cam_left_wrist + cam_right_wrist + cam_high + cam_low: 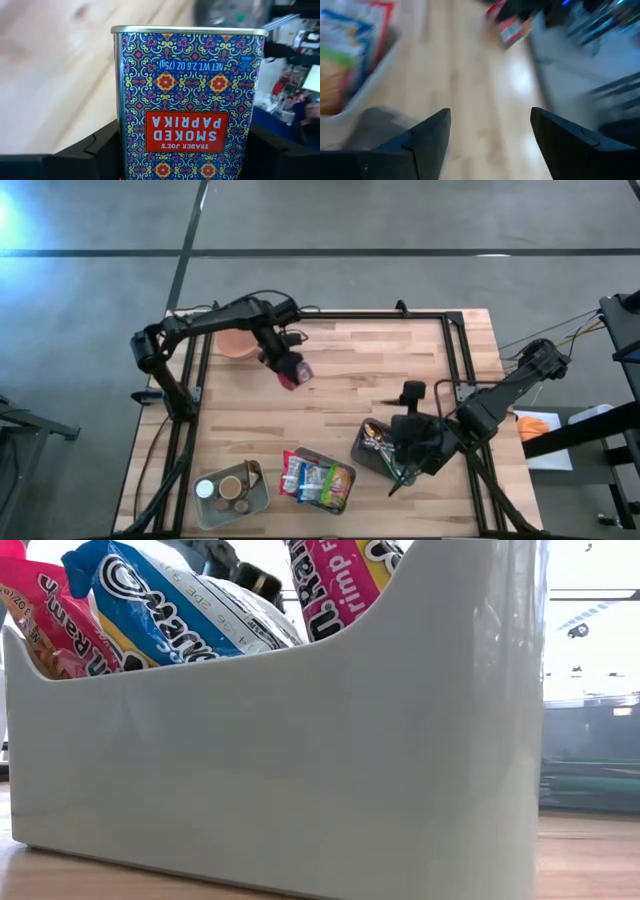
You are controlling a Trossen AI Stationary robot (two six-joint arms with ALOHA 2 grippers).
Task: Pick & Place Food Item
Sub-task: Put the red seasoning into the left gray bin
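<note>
Tin, by the look of it: the smoked paprika can is a stiff, flat-sided little box, probably light, with glossy printed walls that could slip under a loose pinch, so the two broad faces seem the right place to hold it. But the left gripper has it by the narrow sides, fingers clamped on opposite sides, the can carried over the wooden table just beside the pink bowl. Its long axis runs lengthwise out from the fingers, bottom end leading, and from above it looks tilted away from the bowl. The right gripper hangs over the dark bin, well apart from the bowl, fingers parted on nothing.
</note>
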